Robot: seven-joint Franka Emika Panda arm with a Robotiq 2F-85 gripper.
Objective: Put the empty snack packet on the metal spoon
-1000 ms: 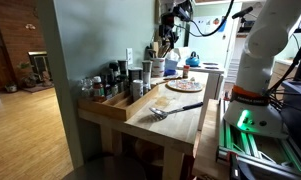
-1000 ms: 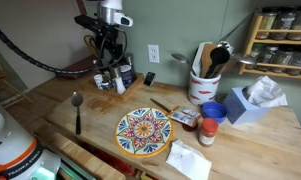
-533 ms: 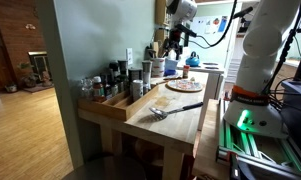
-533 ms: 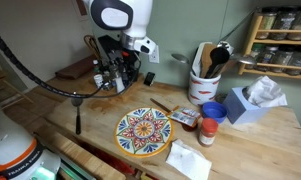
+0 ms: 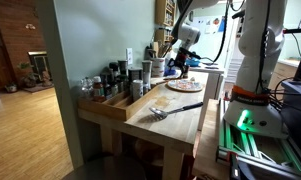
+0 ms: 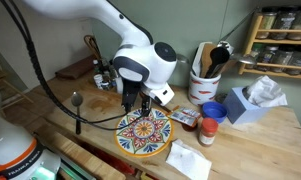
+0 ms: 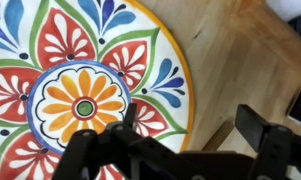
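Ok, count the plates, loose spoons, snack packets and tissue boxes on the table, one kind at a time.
plate: 1
spoon: 1
packet: 1
tissue box: 1
Total: 4

The plate [image 7: 140, 60] has a big flower on it. The middle is orange with a green dot. Around it are red, blue and green petals, and the edge is yellow. The counter [image 6: 260, 150] is light brown wood. The empty snack packet [image 6: 185, 118] is white with orange-red print. The metal spoon [image 6: 77, 112] has a shiny silver head and a dark handle. The robot arm [image 6: 140, 62] is white and black.
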